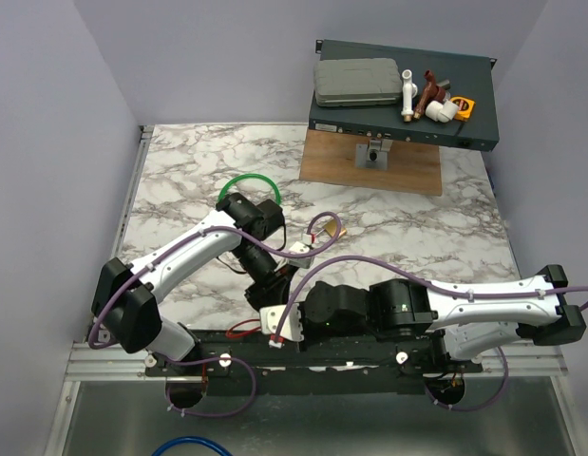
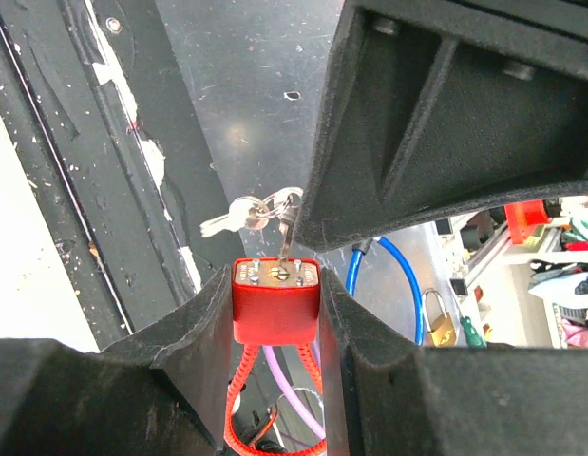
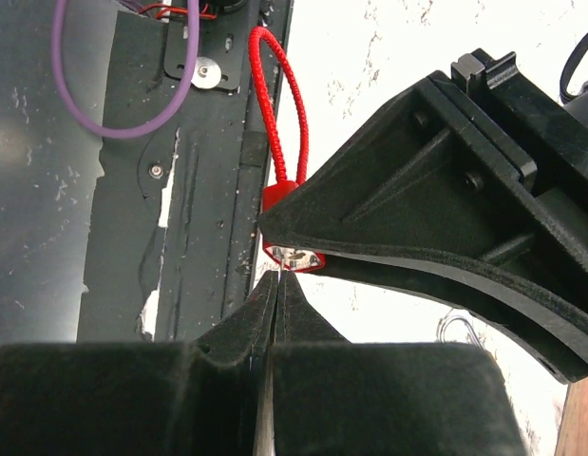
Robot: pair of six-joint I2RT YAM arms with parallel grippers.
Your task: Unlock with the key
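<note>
Currently the small silver metal key [image 2: 287, 237] stands blade-down in the keyway of the small red padlock [image 2: 275, 313], over the black base plate [image 2: 132, 142] at the near table edge. The left gripper [image 2: 276, 302] is partly spread and clamps the padlock body between its pads. The right gripper [image 3: 276, 285] is pressed together at the keyway, apparently pinching the key head. Principal risk: a turn applied off the key axis can bend the thin blade or lever it out of the keyway. Second risk: the padlock body looks smooth and narrow, so torque can rotate it within the left pads instead of turning the cylinder. Third risk: the spare keys on the wire ring [image 2: 238, 217] hang beside the right finger and can snag it. The red braided cord shackle [image 3: 261, 36] trails loose and unrestrained. Both grippers sit tip to tip, so wrist rotation has little clearance. Well apart lie a green cable loop [image 1: 246, 180], a brass padlock [image 2: 438, 328] beside a blue cable [image 2: 369, 271], and a purple arm cable [image 3: 123, 123]; none obstructs the keyway
</note>
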